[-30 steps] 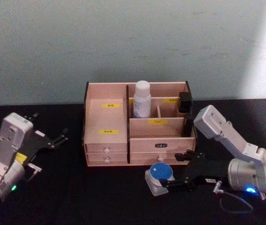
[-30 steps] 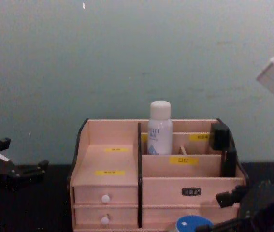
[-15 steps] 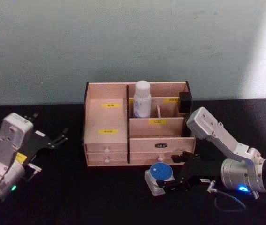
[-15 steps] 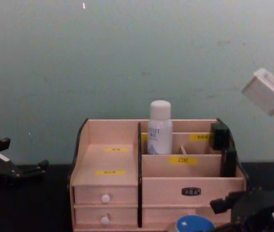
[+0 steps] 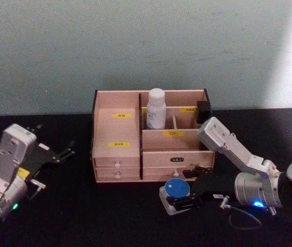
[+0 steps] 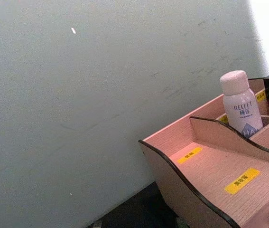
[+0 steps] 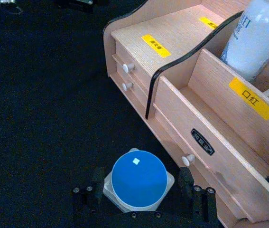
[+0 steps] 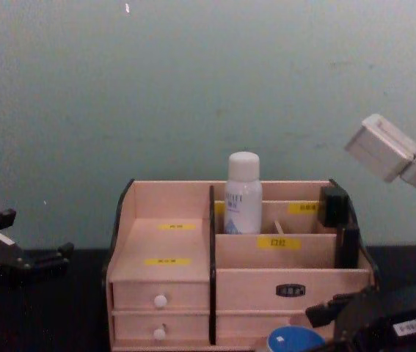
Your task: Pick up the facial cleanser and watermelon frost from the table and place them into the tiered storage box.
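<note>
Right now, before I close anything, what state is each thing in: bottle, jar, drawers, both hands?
white bottle: upright, capped, in a back compartment of the wooden box.
blue-lidded jar: lid on, standing on the table in front of the box.
drawers: all shut.
right hand: open, fingers either side of the jar.
left hand: open, parked at the table's left.

Tall white facial cleanser (image 5: 156, 109): stands upright in tiered storage box (image 5: 116, 133), rear compartment. Blue-lidded watermelon frost (image 5: 177, 189): sits just before its drawers.
</note>
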You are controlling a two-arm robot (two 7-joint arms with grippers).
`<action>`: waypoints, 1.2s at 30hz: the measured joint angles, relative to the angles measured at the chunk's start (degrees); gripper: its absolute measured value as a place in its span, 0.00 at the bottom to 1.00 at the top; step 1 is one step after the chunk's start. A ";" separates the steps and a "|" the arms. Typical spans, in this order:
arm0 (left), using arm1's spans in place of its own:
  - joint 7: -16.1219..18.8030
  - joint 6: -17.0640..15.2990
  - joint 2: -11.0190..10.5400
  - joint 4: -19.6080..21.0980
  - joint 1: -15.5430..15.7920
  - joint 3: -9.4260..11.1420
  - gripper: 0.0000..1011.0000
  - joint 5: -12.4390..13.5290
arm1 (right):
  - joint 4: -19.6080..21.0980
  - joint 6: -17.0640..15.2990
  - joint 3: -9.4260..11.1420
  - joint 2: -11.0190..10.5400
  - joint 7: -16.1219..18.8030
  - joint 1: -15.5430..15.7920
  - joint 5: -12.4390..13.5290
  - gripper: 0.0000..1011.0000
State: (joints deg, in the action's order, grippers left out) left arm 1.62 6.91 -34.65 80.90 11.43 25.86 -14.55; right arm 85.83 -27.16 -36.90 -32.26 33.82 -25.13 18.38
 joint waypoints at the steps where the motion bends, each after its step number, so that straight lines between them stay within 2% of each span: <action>1: 0.00 0.00 0.00 0.00 0.00 0.00 0.99 0.00 | -0.11 0.00 -0.05 0.08 0.05 -0.08 -0.03 0.99; 36: 0.00 0.00 0.00 0.00 0.00 0.00 0.99 0.00 | -2.66 -0.26 -1.26 1.65 0.82 -1.63 -1.11 0.99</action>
State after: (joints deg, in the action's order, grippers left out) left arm 1.62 6.91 -34.65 80.90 11.43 25.86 -14.55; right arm 83.17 -27.42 -38.16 -30.60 34.64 -26.76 17.27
